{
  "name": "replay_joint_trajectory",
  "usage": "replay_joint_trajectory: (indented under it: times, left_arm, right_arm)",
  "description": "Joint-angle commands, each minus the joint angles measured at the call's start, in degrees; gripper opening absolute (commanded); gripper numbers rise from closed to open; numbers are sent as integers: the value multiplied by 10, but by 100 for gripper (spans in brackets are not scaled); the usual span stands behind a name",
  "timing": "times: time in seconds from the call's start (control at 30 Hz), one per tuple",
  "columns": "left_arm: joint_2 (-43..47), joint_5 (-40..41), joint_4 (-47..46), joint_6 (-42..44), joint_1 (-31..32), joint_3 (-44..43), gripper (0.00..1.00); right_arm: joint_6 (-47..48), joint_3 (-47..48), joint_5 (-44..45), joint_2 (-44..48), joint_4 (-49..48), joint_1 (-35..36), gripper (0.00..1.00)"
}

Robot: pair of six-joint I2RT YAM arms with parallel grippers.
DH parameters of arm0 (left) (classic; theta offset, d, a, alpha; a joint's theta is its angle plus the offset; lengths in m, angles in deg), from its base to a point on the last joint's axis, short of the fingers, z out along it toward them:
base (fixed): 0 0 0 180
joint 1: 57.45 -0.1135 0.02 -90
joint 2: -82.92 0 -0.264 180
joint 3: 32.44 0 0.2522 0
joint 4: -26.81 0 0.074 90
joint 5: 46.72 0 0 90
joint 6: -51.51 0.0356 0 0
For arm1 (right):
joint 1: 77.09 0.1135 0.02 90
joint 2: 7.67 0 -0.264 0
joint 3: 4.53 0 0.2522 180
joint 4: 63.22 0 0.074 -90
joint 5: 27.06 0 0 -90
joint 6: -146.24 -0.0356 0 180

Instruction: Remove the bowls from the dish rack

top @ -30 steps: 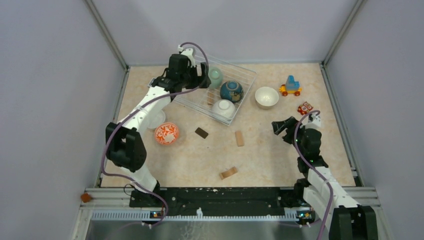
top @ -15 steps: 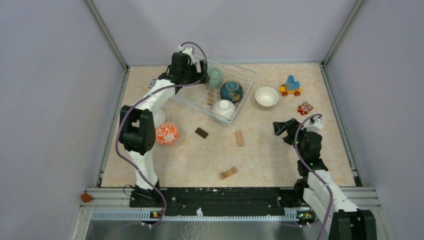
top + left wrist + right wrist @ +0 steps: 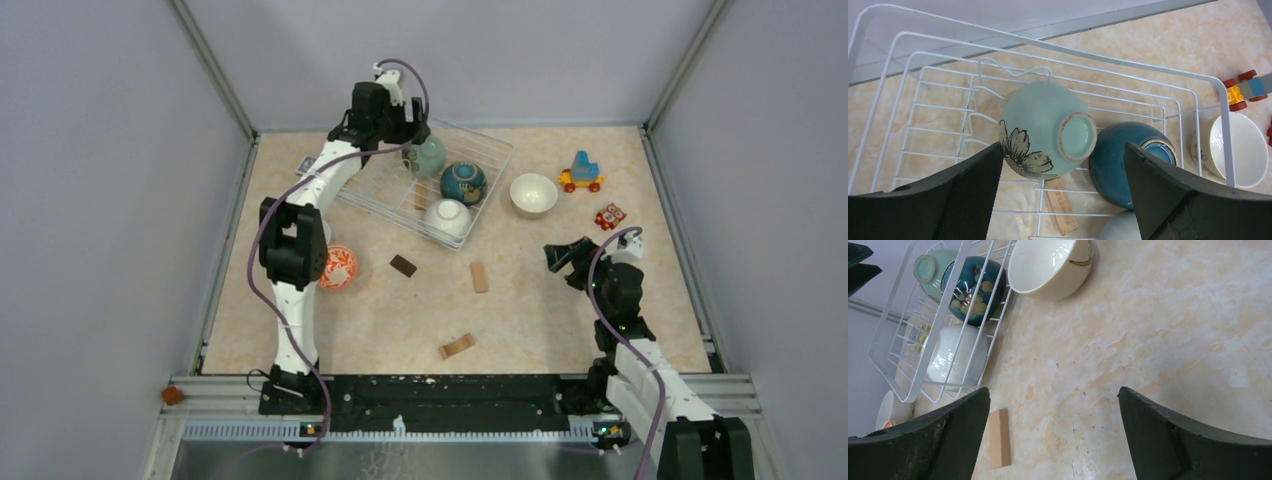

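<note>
Dish rack (image 3: 392,193) holds mint bowl (image 3: 432,157), blue bowl (image 3: 463,182), white bowl (image 3: 447,217).

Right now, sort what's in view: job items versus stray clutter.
Job: dish rack; mint bowl, blue bowl and white bowl in it; cream bowl and orange-patterned bowl outside it.
Clutter: toy train, red toy, wooden blocks, dark block.
</note>
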State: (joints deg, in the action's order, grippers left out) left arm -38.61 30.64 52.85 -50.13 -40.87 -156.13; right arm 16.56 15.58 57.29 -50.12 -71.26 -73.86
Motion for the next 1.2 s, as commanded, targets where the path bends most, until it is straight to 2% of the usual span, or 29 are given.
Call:
replay_joint_trajectory:
  times: [0.0, 0.53, 0.77, 1.17]
  left_arm:
    - [-37, -11, 21, 9, -1, -49, 96]
    - [-99, -3, 34, 13, -5, -88, 99]
    - [-144, -34, 67, -8, -19, -146, 99]
    - [-174, -117, 78, -77, -52, -173, 99]
  right_arm:
    - [2, 6, -3, 0, -31, -3, 98]
    - [4, 7, -2, -2, -30, -4, 98]
    - [5, 7, 0, -1, -28, -4, 98]
    - [6, 7, 1, -1, -28, -3, 98]
